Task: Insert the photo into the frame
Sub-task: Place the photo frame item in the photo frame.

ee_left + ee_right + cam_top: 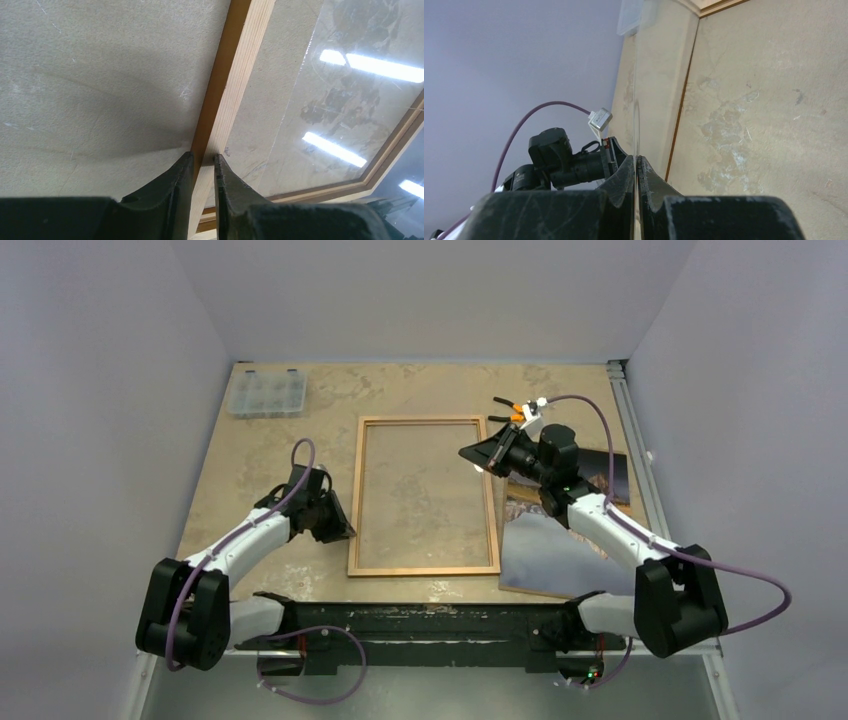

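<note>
Both clamp edges: left tool (pixel 202 157) grips the frame (pixel 235 75), right tool (pixel 637 159) the clear pane (pixel 340 100).

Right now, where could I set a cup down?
Bare table lies beyond the frame, between the plastic box and the pliers, and left of the frame, beyond the left gripper. The right side is crowded: the photo, the right gripper holding a clear pane.

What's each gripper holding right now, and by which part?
The left gripper clamps the frame by its left rail, toward the near corner. The right gripper pinches the edge of a thin clear sheet.
</note>
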